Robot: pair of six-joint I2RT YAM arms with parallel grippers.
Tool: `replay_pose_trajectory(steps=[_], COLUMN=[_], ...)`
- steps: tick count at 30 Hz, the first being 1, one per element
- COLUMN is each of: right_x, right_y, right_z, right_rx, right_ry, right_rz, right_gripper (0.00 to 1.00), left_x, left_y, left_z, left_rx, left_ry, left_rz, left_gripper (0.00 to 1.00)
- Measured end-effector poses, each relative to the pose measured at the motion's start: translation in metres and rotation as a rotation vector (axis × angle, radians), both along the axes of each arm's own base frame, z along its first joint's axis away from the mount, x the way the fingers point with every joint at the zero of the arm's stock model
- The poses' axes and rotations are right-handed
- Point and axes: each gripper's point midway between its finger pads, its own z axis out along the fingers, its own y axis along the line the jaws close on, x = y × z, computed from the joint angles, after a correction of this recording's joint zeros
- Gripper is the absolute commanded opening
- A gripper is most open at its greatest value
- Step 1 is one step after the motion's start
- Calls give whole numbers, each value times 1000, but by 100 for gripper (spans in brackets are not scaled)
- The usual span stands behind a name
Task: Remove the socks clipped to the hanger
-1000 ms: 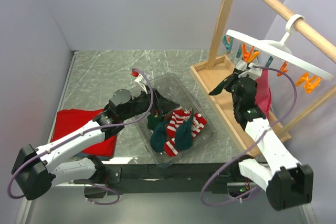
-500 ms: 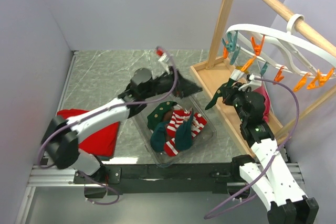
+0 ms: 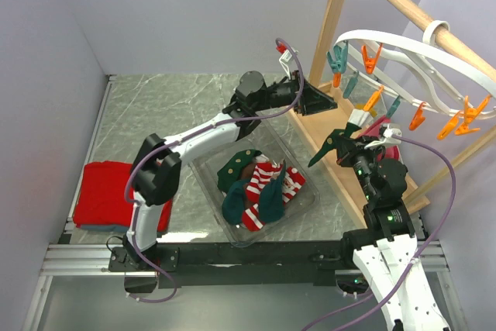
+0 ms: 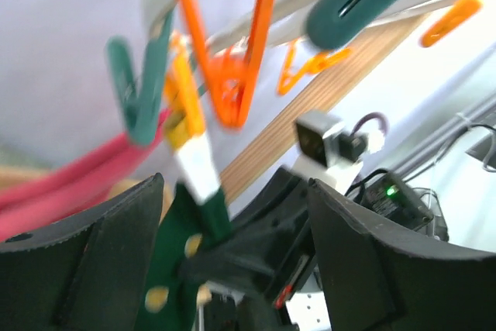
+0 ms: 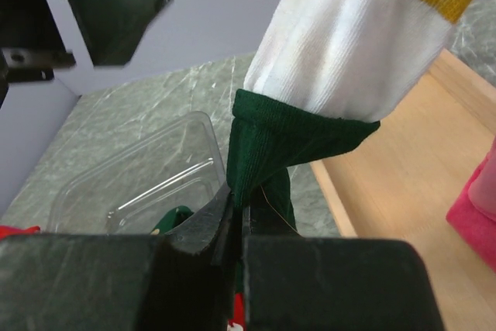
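The white ring hanger (image 3: 403,46) hangs tilted from the wooden rail, with orange and teal pegs along its rim. A dark green sock (image 3: 324,149) with a white cuff hangs from one peg. My right gripper (image 3: 345,147) is shut on it; in the right wrist view the gripper (image 5: 239,207) pinches the green fabric (image 5: 271,141) below the white cuff (image 5: 341,52). My left gripper (image 3: 325,102) is open just below the pegs, left of that sock. In the left wrist view the gripper (image 4: 232,185) frames the dotted green sock (image 4: 174,265). A pink sock (image 3: 381,131) hangs behind.
A clear plastic bin (image 3: 302,201) in front of the arms holds several green and red-and-white striped socks (image 3: 260,187). A folded red cloth (image 3: 101,184) lies at the left. The wooden frame's base tray (image 3: 318,133) and upright post (image 3: 332,17) stand beside the hanger.
My left arm has swung from over the bin up and right to the hanger's pegs. The hanger has tilted, and my right gripper has moved toward me with the green sock.
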Motion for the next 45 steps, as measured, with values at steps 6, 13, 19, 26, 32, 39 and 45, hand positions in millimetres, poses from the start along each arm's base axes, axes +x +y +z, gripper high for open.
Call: replay_pose_trajectory(steps=[6,13,19,26,32,39,45], right_x=[-4,-16,-21,-25,-26,-28,-32], right_y=[0,-1,-2,0,0,1,0], right_z=[-6,1,-1,-3,-4,-4,-1], right_rx=[4,19,18,18,17,18,20], right_ry=[27,-3,6,12,17,14,-1], right_rz=[2,3,4,16,21,24,25], right_gripper=[0,0,0,0,0,0,0], left_x=[5,13,22,28,14,7,13], left_y=[-23,-48,-57,-61,-68,-79,-93], left_z=[20,9,-13,-27,27,24,-3], left_rx=[-115,-166,-188,-178,-286,-300,-268], left_ry=[-13,137,300,380,342,405,482], left_rz=[-64,-127,-121,-56,-121,-152,-133], left_gripper=[79,71,65,62,68,66,67])
